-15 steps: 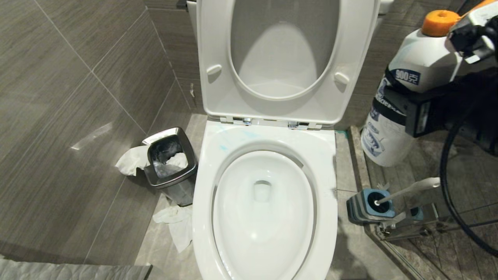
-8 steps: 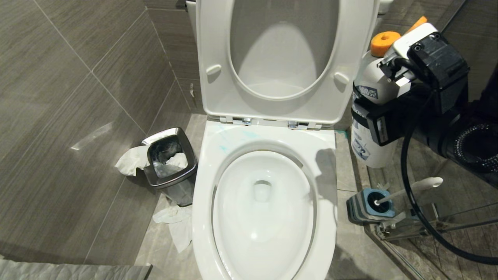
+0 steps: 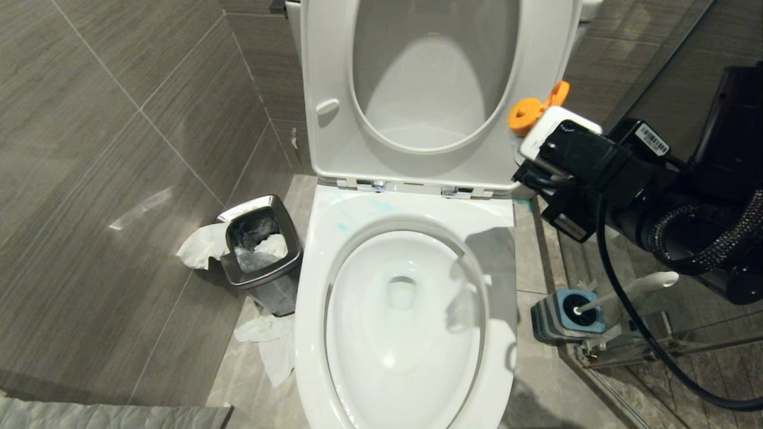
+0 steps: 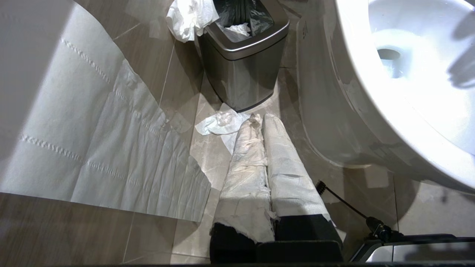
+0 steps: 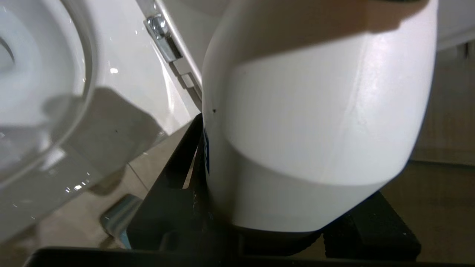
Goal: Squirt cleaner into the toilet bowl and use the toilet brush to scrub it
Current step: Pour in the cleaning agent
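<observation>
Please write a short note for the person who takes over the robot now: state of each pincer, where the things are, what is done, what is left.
Right pincer: shut on the cleaner, carried beside the bowl at the seat hinge; orange cap flipped open.
Left pincer: shut, empty, paper-wrapped, parked low by the bin.
Brush: in its holder, right of the bowl.
Done: cleaner picked up.
Left: squirt into the bowl, put cleaner down, scrub with brush.

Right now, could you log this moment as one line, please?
right gripper shut on cleaner, beside toilet bowl | left gripper shut, parked | toilet brush in holder
</observation>
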Tool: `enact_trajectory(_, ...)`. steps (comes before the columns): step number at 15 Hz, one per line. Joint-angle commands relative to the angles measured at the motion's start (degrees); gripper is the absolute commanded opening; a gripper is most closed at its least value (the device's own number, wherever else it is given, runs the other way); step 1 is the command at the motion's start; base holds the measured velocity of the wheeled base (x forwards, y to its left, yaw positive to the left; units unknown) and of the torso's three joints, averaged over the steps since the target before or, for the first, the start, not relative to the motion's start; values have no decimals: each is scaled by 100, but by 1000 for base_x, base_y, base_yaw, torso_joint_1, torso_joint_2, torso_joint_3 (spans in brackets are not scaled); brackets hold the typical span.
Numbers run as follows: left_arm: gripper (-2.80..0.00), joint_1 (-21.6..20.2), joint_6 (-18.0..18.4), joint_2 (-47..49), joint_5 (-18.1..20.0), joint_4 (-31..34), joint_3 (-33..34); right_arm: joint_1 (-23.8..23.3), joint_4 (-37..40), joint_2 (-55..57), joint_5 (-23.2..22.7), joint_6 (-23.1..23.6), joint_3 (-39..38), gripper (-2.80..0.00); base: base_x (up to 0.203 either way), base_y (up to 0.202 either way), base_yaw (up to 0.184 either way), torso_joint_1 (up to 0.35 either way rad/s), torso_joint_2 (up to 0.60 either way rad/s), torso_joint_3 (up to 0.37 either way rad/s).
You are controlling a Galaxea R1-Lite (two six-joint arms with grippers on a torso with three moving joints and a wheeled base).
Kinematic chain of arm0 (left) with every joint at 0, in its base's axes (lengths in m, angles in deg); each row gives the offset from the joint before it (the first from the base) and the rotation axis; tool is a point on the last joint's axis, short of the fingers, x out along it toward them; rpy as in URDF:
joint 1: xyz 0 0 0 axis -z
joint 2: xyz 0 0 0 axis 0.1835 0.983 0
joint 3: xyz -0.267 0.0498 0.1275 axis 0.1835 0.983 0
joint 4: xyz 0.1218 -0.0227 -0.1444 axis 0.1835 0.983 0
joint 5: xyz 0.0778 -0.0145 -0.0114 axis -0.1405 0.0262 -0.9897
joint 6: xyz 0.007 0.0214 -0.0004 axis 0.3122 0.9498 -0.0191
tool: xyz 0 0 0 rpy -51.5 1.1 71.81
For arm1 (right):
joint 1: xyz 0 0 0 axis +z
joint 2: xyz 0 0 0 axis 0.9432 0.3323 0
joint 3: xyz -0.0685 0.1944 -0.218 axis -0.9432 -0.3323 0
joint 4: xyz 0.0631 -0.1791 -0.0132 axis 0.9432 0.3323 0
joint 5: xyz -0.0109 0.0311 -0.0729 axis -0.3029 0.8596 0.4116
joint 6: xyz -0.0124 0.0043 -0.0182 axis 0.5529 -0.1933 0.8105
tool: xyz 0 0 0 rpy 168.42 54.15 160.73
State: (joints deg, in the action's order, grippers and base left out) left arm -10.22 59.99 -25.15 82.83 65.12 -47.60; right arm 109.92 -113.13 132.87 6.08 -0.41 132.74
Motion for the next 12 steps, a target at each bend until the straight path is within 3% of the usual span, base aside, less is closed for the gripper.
enact_trajectory(1,-280,9,0,0,0,2,0,5,-10,82,33,647,-60,-280,0,0,0,0,0,0)
enact_trajectory(8,-280,2,0,3,0,2,0,-4,352,97,93,2811,-67,-280,0,0,0,0,0,0)
enact_trajectory(12,-280,0,0,9,0,2,0,38,365,382,618,3622,25,-280,0,0,0,0,0,0)
